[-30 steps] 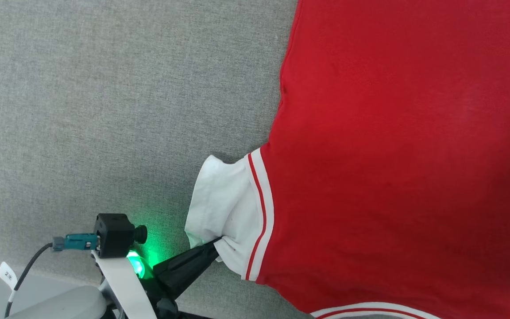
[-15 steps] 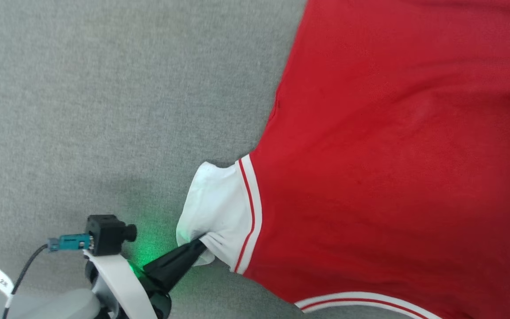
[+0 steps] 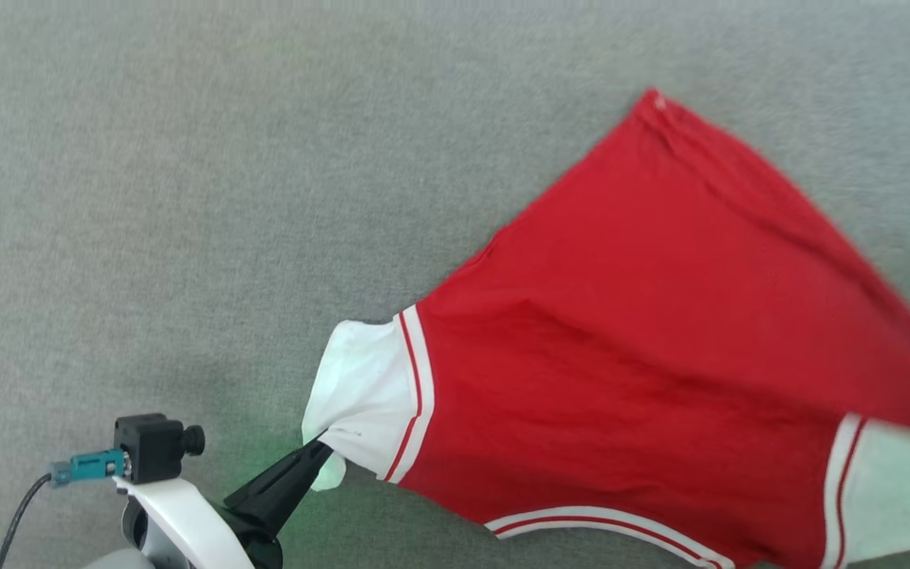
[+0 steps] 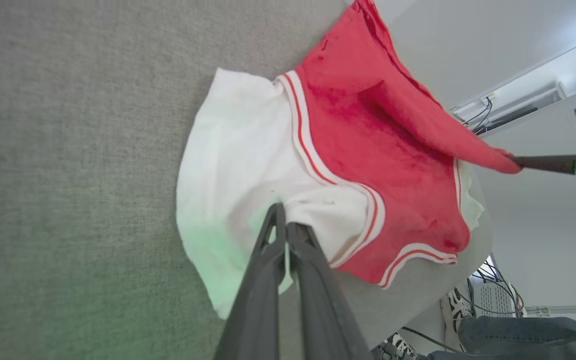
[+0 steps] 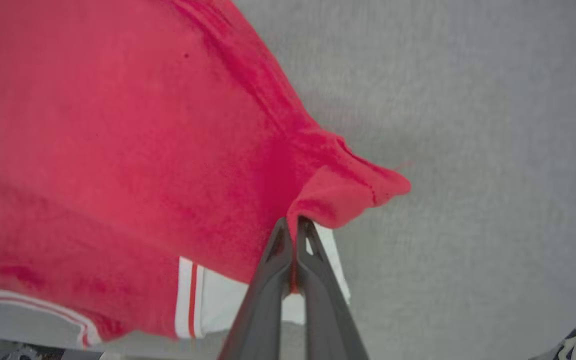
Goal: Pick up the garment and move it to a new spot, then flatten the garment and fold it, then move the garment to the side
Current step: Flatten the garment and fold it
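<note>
The red T-shirt [image 3: 621,356] lay on the grey cloth-covered table [image 3: 186,197], over the right half of the head view, its body spreading from a narrow red corner at the far side down to the striped neck trim [image 3: 605,519] at the near edge. The left gripper [image 3: 314,457] stood at the near left with its two dark fingers pressed together on the near edge of a white sleeve [image 3: 356,391], and the cloth puckered where they pinched it, close to the red-and-white striped seam. A green glow tinted that sleeve and the table beside it, and a small black camera [image 3: 151,448] with a teal plug sat on the wrist further left. The right gripper [image 5: 293,225] was clamped on a fold of red cloth, its fingers together with the cloth caught between them, just beside the other sleeve [image 5: 218,305], white with a red stripe at its seam. In the left wrist view a ridge of red cloth rose off the table toward that gripper at the far right, while the pinched sleeve lay mostly against the table. At the near right of the head view the second sleeve was blurred. Past the table's edge a person's leg in jeans [image 4: 518,332] and a black-and-white shoe [image 4: 450,307] showed near some cables [image 4: 493,285]
</note>
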You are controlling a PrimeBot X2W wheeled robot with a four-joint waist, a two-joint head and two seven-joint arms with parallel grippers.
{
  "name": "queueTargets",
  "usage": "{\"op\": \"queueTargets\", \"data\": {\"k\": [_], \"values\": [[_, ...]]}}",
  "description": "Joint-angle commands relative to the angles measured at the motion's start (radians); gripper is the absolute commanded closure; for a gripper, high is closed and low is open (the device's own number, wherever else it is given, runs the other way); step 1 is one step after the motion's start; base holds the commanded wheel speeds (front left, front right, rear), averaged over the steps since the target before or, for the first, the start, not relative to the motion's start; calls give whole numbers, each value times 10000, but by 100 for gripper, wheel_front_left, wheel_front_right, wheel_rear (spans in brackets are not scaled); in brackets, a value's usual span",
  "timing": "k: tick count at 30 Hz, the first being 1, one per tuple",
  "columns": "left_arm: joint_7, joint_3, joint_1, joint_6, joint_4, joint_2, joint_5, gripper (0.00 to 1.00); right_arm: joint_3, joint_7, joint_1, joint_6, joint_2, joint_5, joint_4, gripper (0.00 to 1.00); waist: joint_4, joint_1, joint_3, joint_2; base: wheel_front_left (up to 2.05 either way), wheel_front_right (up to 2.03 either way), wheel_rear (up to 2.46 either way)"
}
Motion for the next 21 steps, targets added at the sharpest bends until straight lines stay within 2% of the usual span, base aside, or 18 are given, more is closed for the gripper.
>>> {"op": "queueTargets", "data": {"k": [1, 5, 10, 15, 21], "values": [[-6, 157, 244, 30, 54, -47, -7, 100, 155, 192, 703, -11, 251, 237, -338, 100, -192, 0, -298, 0, 0, 0, 0], [-6, 547, 534, 30, 145, -200, 27, 100, 574, 471, 2259, -11, 676, 400, -1103, 100, -265, 0, -454, 0, 0, 0, 0], [-6, 1194, 817, 30, 355, -380, 137, 100, 1615, 342, 3617, -11, 1051, 380, -1523, 100, -317, 0, -516, 0, 0, 0, 0], [-6, 1466, 1012, 30, 390, -513, 240, 100, 2542, 3, 4258, -11, 1308, 363, -1223, 100, -353, 0, -565, 0, 0, 0, 0], [-5, 1436, 1105, 30, 439, -585, 293, 100, 3005, -512, 4330, -11, 1284, 406, -679, 100, -367, 0, -662, 0, 0, 0, 0]]}}
